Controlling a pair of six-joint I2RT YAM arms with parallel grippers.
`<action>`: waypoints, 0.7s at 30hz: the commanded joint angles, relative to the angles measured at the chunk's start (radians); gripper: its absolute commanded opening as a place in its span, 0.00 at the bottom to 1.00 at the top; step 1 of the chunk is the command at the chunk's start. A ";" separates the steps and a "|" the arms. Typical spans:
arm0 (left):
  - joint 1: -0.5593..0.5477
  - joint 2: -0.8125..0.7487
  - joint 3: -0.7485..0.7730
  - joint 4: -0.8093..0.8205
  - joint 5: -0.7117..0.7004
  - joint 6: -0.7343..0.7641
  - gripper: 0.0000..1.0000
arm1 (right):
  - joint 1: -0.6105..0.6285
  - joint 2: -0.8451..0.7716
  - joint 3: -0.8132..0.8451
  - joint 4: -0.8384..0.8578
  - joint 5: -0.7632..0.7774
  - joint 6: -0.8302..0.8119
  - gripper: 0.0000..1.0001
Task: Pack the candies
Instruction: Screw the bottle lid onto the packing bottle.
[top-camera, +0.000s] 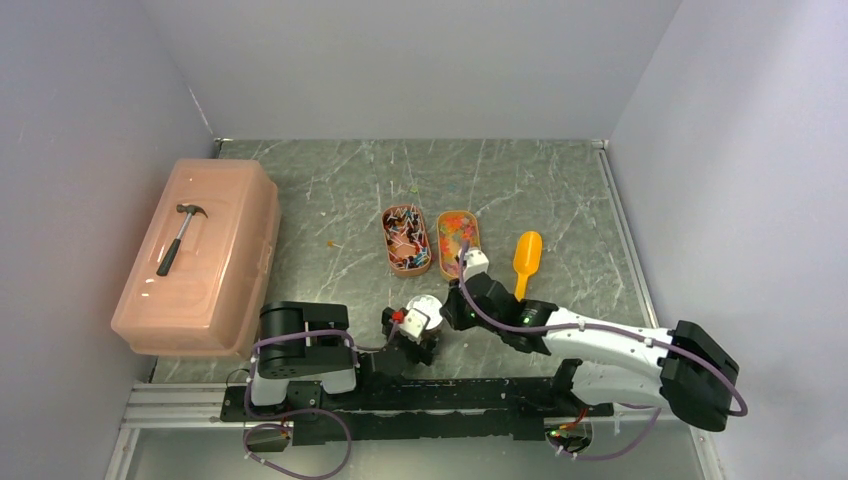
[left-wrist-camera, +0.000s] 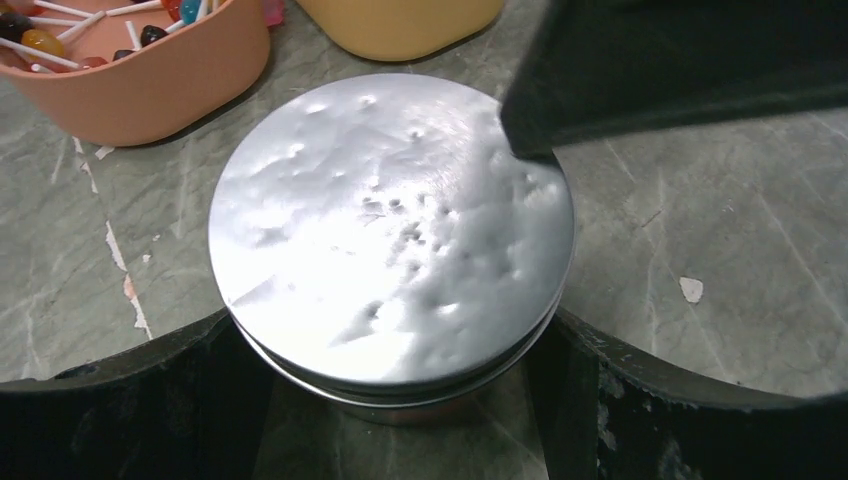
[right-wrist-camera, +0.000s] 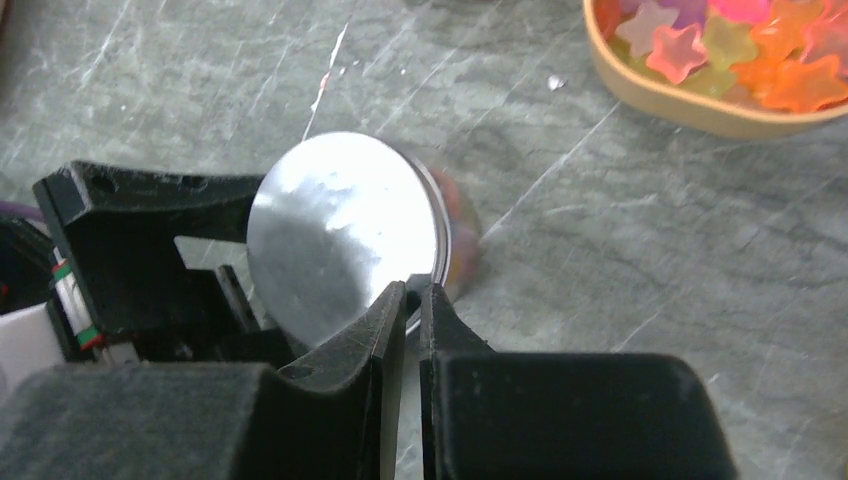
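Here the left claw (left-wrist-camera: 392, 328) clasps the jar (right-wrist-camera: 458, 240), right claw (right-wrist-camera: 413, 300) seemingly pinching its lid (right-wrist-camera: 340, 230), candies (right-wrist-camera: 700, 52) just beyond.

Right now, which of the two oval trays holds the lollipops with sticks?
The left tray, the one farther from the yellow scoop: white sticks show in it. The right tray holds star-shaped sweets.

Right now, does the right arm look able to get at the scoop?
Probably yes. The scoop lies in the open just beside that arm, with nothing over it. But the right gripper is nearly shut at the edge of the jar lid and would have to leave it and open first.
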 joint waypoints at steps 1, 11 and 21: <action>0.012 0.053 -0.012 -0.259 0.067 -0.058 0.82 | 0.107 0.016 -0.051 -0.078 -0.278 0.124 0.11; 0.012 0.046 -0.013 -0.265 0.068 -0.063 0.81 | 0.111 -0.128 0.007 -0.247 -0.100 0.111 0.11; 0.013 0.046 -0.002 -0.280 0.085 -0.048 0.80 | 0.001 -0.121 0.164 -0.338 -0.002 -0.063 0.17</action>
